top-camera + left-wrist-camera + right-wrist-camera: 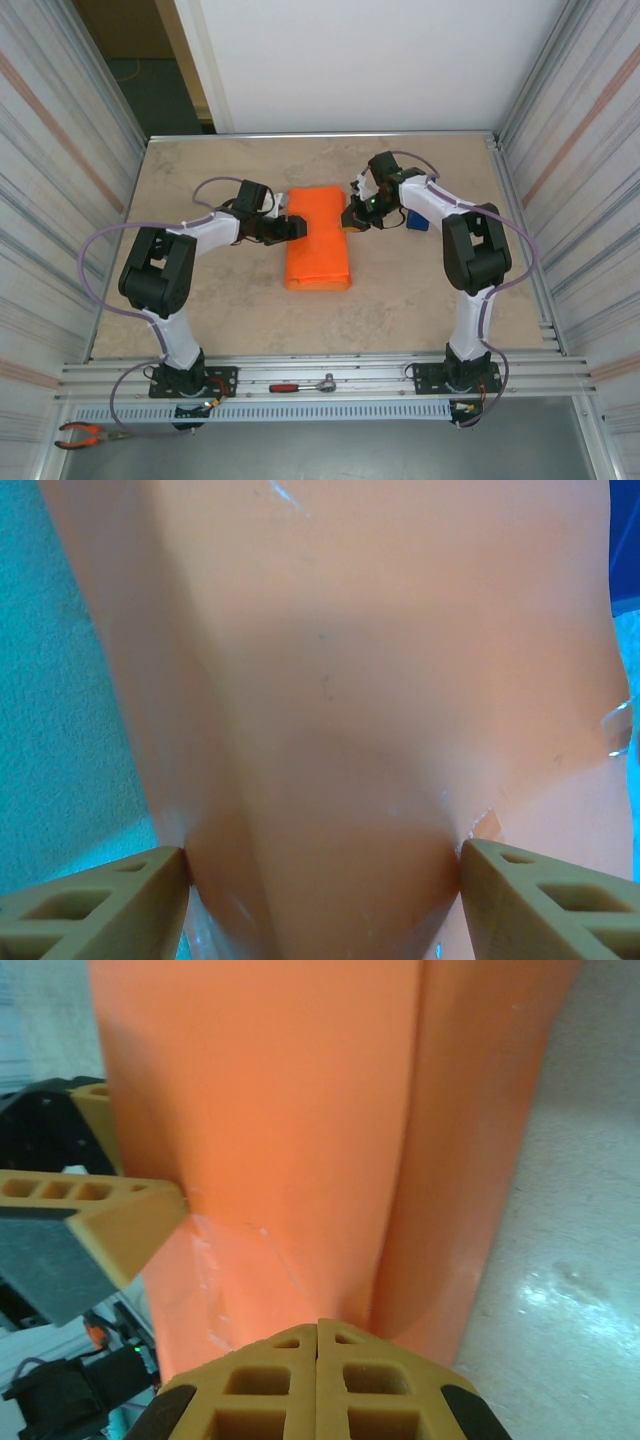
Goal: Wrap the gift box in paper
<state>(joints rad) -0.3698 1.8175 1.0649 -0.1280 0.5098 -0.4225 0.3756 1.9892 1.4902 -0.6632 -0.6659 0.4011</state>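
Orange paper (318,240) folded into oblong bundle, lying flat.

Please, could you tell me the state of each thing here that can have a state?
paper: folded over into a bundle, lying flat on the table.
left gripper: part open, at the paper.
right gripper: shut, at the paper's edge.
blue tape dispenser: resting on the table, untouched.
ratchet wrench: lying on the front rail, unused.
pliers: lying at the near left corner, unused.

Paper (318,240) plain bright orange. Bench (230,300) beige, stone-mottled. Left pincer (322,875) fingers (90,905) tan. Small item (417,219) right of paper: blue.
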